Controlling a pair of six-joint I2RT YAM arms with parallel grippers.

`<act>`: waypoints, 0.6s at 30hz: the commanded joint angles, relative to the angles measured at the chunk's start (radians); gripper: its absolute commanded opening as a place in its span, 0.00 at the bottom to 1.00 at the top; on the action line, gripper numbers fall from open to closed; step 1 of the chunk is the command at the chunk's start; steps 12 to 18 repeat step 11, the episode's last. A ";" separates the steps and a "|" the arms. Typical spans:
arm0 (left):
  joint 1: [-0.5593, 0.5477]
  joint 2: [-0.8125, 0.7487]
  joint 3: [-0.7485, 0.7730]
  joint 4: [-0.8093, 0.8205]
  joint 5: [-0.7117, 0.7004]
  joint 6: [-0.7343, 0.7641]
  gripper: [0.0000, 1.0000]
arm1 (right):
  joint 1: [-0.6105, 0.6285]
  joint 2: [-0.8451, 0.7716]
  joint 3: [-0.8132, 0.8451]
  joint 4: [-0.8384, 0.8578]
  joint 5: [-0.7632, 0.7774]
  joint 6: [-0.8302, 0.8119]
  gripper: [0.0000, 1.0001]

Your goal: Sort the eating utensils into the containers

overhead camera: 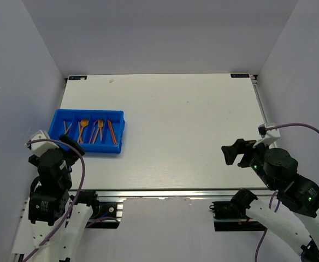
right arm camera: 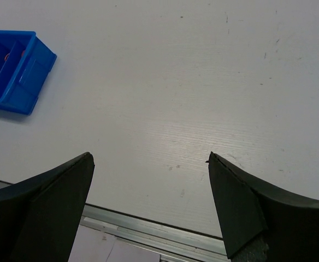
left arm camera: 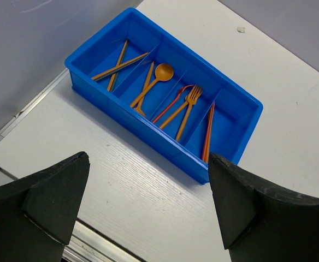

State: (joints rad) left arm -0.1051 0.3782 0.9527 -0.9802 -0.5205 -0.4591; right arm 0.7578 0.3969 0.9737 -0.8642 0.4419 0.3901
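Observation:
A bright blue bin (overhead camera: 86,148) with side-by-side containers sits at the table's left. In the left wrist view its front wall (left arm camera: 143,139) faces me, and orange eating utensils lie inside: crossed sticks (left arm camera: 118,64), a spoon (left arm camera: 163,72), a fork (left arm camera: 191,98) beside a red piece, and thin knives (left arm camera: 208,130) in the rightmost slot. My left gripper (left arm camera: 148,191) hovers open just in front of the bin, its fingers (left arm camera: 55,196) holding nothing. My right gripper (overhead camera: 233,154) hangs open and unladen over the table's near right, far from the bin (right arm camera: 31,87).
The white tabletop (overhead camera: 187,125) stretches bare from the bin to the right wall. An aluminium rail (right arm camera: 165,229) runs along the near edge. Grey walls close in the left, back and right sides.

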 commanded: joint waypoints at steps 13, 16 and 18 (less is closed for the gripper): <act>-0.005 -0.005 -0.003 0.012 0.027 0.010 0.98 | 0.005 0.077 -0.030 0.117 -0.037 0.018 0.89; -0.005 -0.005 -0.003 0.012 0.027 0.010 0.98 | 0.005 0.077 -0.030 0.117 -0.037 0.018 0.89; -0.005 -0.005 -0.003 0.012 0.027 0.010 0.98 | 0.005 0.077 -0.030 0.117 -0.037 0.018 0.89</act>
